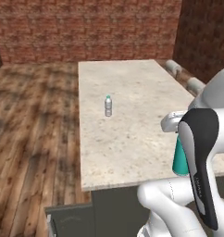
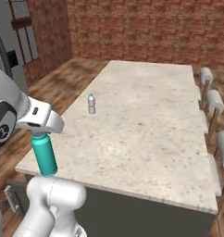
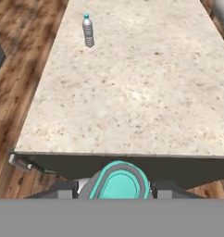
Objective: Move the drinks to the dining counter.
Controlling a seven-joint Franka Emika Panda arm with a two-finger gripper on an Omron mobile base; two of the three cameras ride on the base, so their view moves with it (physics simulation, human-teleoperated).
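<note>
**Teal bottle in hand at the near edge of the island; set-down not yet made**

You have the teal bottle point(image 2: 44, 157) clamped in the gripper point(image 2: 40, 134). The jaws stand narrowed around its upper part, near the cap, and the bottle hangs upright below the hand. In the hand view the bottle point(image 3: 118, 183) sits between the two finger tips, seen from above.

Position: in the right base view the bottle's base appears at or just above the near corner of the dining counter point(image 2: 146, 120). The hand view places it a little short of the near edge, over the dark base. You cannot tell from these pictures whether it rests on the stone or hangs clear of it.

The small water bottle point(image 1: 108, 106) already stands upright on the counter, toward its left side and well apart from the held one. The stools point(image 2: 214, 104) line the far long side.

Judgement: the step in hand is delivery of the second drink. One drink appears placed, one is in transit.

Your next move calls for carrying the bottle forward so that its whole base is over the stone, well in from the edge, then lowering it straight until it stands. Only then open the jaws. A release at the present spot risks tipping the bottle off the near edge. Withdraw upward, to avoid knocking it.
</note>
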